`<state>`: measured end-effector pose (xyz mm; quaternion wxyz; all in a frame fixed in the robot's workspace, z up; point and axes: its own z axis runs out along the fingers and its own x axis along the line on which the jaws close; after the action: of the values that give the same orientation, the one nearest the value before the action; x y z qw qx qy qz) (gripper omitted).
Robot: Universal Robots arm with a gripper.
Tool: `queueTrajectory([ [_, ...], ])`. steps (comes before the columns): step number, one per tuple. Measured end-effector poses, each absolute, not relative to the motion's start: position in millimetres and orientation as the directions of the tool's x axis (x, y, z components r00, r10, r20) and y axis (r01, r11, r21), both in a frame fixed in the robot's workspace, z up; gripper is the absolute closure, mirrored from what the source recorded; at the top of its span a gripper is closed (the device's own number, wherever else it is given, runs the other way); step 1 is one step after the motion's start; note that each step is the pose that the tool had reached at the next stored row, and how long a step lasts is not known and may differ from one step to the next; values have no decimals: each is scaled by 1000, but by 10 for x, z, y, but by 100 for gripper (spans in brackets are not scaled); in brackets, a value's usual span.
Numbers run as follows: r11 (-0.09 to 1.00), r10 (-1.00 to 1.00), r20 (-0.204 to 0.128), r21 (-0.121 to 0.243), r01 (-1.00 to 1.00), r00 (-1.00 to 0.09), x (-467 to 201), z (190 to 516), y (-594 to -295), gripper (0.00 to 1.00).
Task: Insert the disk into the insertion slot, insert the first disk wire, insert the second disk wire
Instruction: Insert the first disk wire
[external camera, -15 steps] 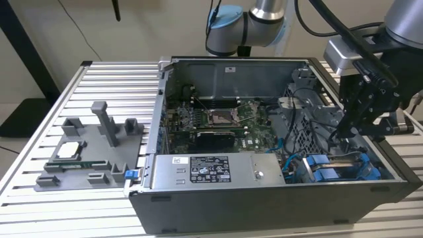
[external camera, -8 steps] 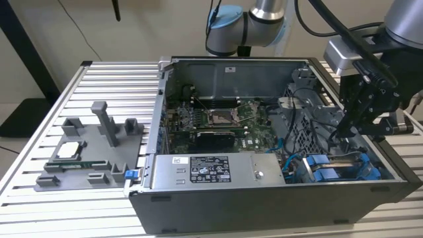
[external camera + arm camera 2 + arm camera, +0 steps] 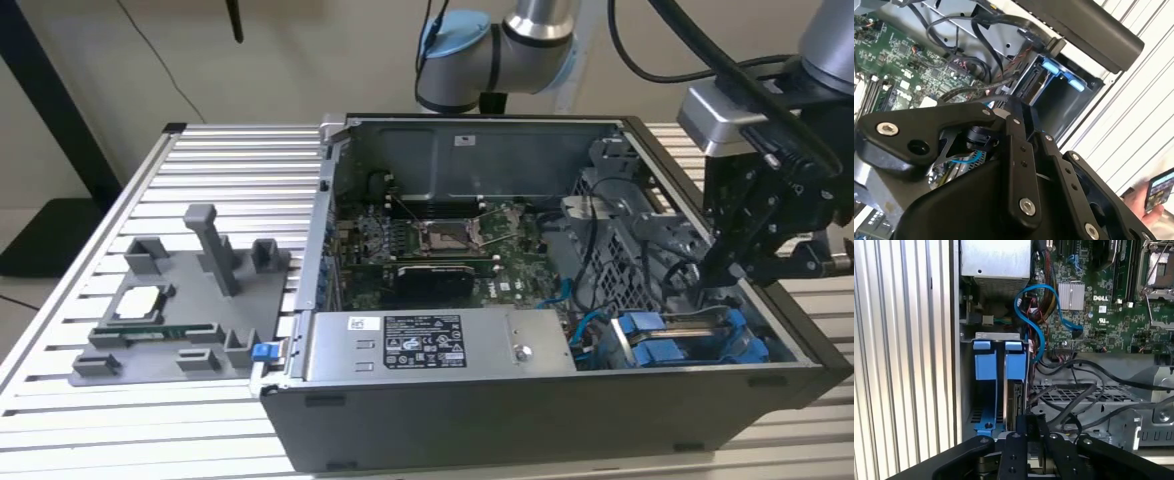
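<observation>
Fingers [image 3: 1035,424] — slim matte-black bars, pressed together — just above the edge-on, blue-framed disk [image 3: 1015,367]

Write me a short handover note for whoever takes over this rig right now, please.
Claw: low over the drive bay, just above the disk.
Disk: its blue carrier stands in the insertion slot, beside a second blue carrier.
Done: disk looks seated.
Left: both disk wires; a blue cable and black cables lie loose nearby, plugged or not I cannot tell.
</observation>
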<state>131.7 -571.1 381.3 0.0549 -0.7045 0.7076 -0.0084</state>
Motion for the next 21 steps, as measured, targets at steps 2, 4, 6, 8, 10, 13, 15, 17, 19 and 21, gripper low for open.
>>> queueTrajectory([
  [2,6,-998,-56,-86,-996,-2,1377,3808,-5712,100],
  [4,6,-999,-46,-83,-997,-2,1432,3804,-5713,100],
  [6,5,-999,-37,-78,-997,-2,1481,3799,-5713,100],
  [8,4,-1000,-29,-75,-997,-2,1519,3793,-5713,100],
  [10,4,-1000,-22,-72,-997,-2,1543,3786,-5713,100],
  [13,3,-1000,-14,-70,-998,-2,1567,3778,-5713,100],
  [15,3,-1000,-10,-69,-998,-2,1581,3771,-5713,100],
  [17,3,-1000,-8,-68,-998,-2,1593,3766,-5714,100],
  [19,3,-1000,-7,-68,-998,-2,1607,3751,-5713,100],
  [21,3,-1000,-6,-68,-998,-2,1612,3735,-5713,100],
])
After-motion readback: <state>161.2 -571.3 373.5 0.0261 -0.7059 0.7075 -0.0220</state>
